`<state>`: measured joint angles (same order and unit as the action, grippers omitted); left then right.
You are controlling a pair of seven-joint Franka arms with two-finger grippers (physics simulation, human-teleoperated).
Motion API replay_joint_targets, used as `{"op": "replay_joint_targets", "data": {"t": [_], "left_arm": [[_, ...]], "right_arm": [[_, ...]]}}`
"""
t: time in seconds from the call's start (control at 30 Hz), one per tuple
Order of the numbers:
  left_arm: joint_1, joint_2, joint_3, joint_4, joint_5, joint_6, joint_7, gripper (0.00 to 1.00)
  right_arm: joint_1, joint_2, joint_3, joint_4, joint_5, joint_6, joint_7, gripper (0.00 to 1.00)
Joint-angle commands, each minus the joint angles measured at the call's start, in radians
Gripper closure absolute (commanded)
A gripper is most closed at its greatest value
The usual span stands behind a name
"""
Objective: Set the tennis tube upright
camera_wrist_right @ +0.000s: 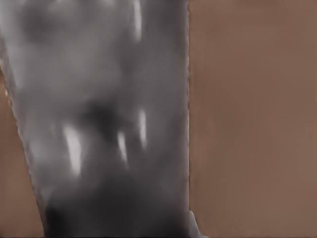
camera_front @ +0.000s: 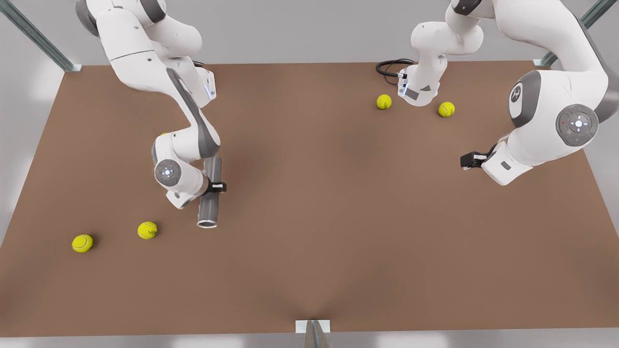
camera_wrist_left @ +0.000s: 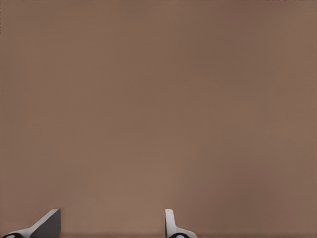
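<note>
Brown tabletop fills the scene, with five yellow-green tennis balls scattered on it: two near the front view's left, two far on its right and one at left mostly hidden behind the arm. The grey tennis tube is seen lying lengthwise at left of centre, its lighter rim toward the near edge, and appears to be clamped across its middle by the right gripper, seen close in the right wrist view. The left gripper is held above bare table on the right, its fingers spread apart and holding nothing.

Grey tennis tube close over brown table.
</note>
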<state>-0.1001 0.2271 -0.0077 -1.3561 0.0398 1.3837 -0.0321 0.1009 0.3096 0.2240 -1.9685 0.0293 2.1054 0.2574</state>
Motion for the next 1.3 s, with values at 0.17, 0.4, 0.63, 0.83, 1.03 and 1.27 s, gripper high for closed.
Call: {"op": "replay_joint_targets", "data": {"t": [0.17, 0.4, 0.63, 0.83, 1.03, 1.27], "left_arm": [[0.000, 0.000, 0.000, 0.000, 0.000, 0.000, -0.002, 0.00], [0.000, 0.000, 0.000, 0.000, 0.000, -0.003, -0.002, 0.00], [0.000, 0.003, 0.000, 0.000, 0.000, -0.003, -0.002, 0.00], [0.000, 0.005, 0.000, 0.000, 0.000, -0.012, -0.003, 0.00], [0.002, 0.005, 0.000, -0.020, 0.000, -0.012, -0.002, 0.00], [0.003, 0.008, 0.000, -0.043, 0.000, -0.006, -0.003, 0.00]], "right_arm": [[0.160, 0.055, 0.000, 0.117, -0.062, -0.002, -0.001, 0.27], [0.362, 0.075, 0.000, 0.165, -0.169, -0.002, -0.086, 0.27], [0.384, 0.213, 0.000, 0.373, -0.200, 0.007, -0.676, 0.28], [0.456, 0.384, -0.002, 0.554, -0.218, 0.079, -0.748, 0.28], [0.612, 0.612, -0.077, 0.927, -0.216, 0.013, -0.753, 0.28], [0.666, 0.772, -0.101, 1.099, -0.213, -0.007, -0.767, 0.00]]}}
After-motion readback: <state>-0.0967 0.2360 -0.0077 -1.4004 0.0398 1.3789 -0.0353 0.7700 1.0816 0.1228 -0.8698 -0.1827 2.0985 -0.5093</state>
